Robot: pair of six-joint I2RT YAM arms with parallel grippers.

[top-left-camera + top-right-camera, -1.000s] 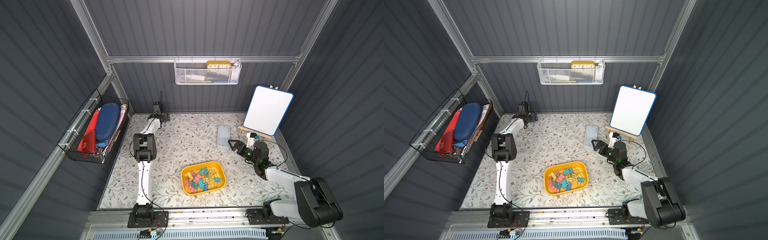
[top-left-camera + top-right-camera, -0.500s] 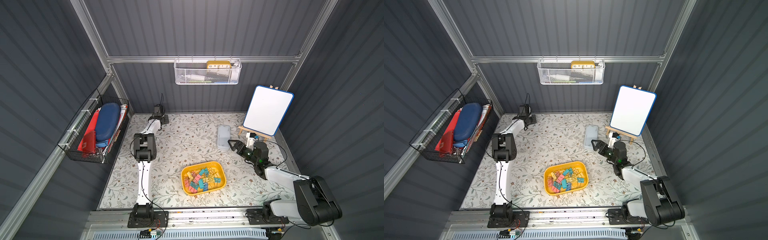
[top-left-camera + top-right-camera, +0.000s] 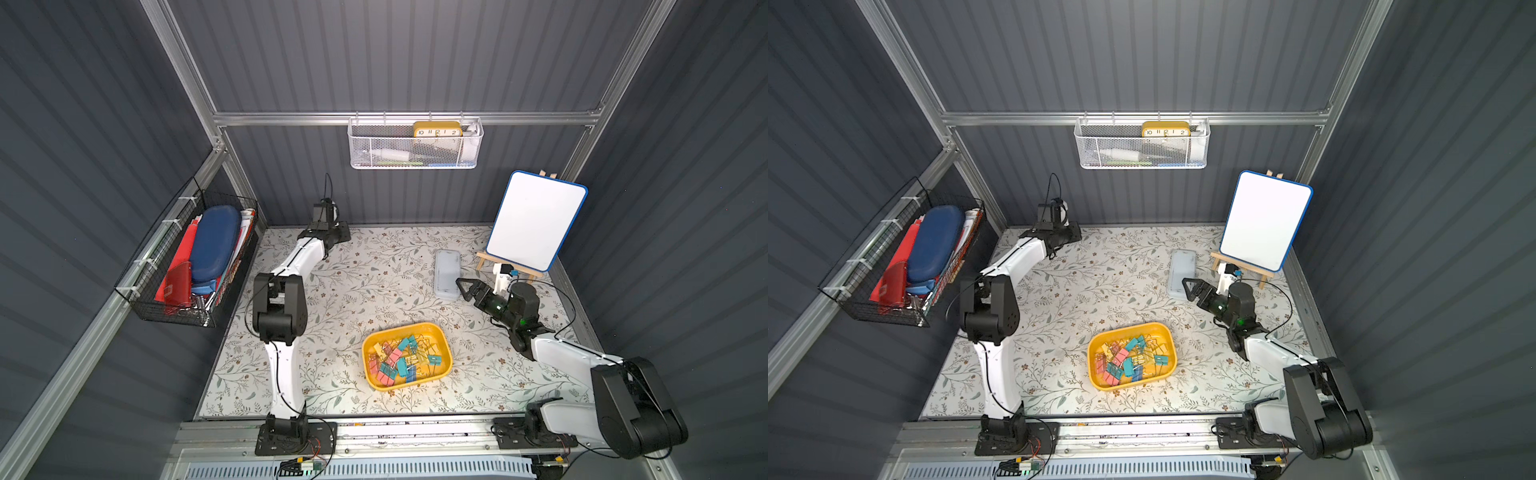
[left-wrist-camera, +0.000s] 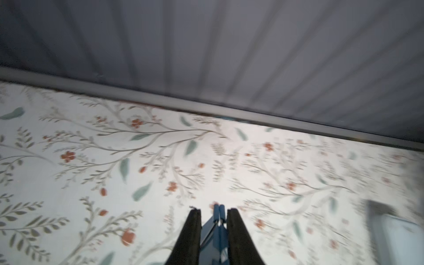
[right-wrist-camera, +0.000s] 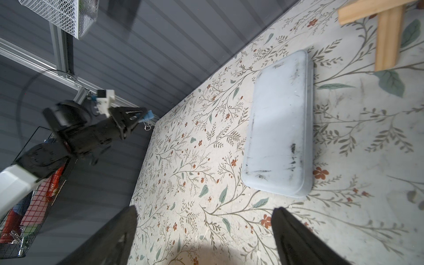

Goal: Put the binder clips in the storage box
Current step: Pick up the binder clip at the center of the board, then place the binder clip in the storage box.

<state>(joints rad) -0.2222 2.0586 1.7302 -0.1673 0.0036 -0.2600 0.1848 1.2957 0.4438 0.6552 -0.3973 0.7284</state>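
nearest the front rail, a shallow yellow plastic storage box [image 3: 399, 333] with rounded corners sits on the floral-patterned tabletop [image 3: 353, 291], a little right of centre. inside it lies a loose heap of small binder clips [image 3: 401, 357] in pink, teal, blue and yellow, their thin wire handles tangled together.

further back on the right, the right gripper [image 3: 464, 290] hovers low over the table with its two black fingers spread wide and nothing between them. it points at the near end of a flat translucent grey-white rectangular plastic lid [image 3: 447, 274] lying just beyond it, close but apart. to the right of the lid, a blue-framed whiteboard [image 3: 536, 224] leans on a small wooden easel [image 3: 484, 258].

at the far back left, close to the corrugated grey wall, the left gripper [image 4: 213, 210] has its fingers drawn narrow, pinching a single blue binder clip [image 4: 218, 221]. this one is well apart from the storage box. whether it touches the table i cannot tell.

on the left wall hangs a black wire basket [image 3: 183, 286] with a blue case and red items. on the back wall hangs a white mesh wire basket [image 3: 415, 156] with a yellow clock [image 3: 437, 129] inside.
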